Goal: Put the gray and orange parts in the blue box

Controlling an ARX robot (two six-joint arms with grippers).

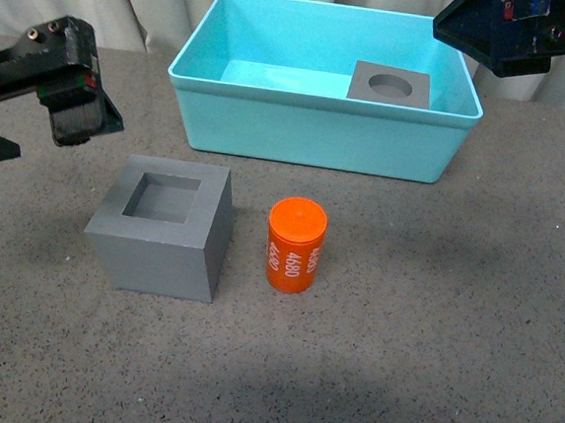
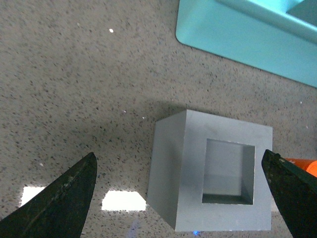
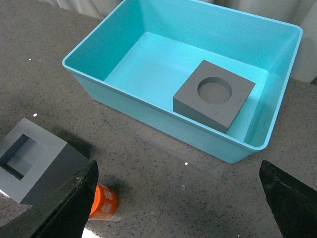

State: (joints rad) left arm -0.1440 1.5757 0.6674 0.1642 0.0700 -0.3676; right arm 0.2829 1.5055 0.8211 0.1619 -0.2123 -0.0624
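The front view looks down across the tabletop (image 1: 430, 333) toward 12 o'clock. Both wrist views look steeply down from closer in, and all three share the square-recess cube (image 1: 155, 250).

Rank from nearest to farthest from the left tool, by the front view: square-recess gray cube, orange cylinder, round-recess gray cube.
1. Matte gray cube with square recess, front left.
2. Orange cylinder marked 4680, right of that cube.
3. Matte gray cube with round recess, inside the turquoise plastic bin, far right.

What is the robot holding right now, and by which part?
Nothing is held. The left gripper and right gripper are both wide open; the square-recess gray cube sits free on the table.
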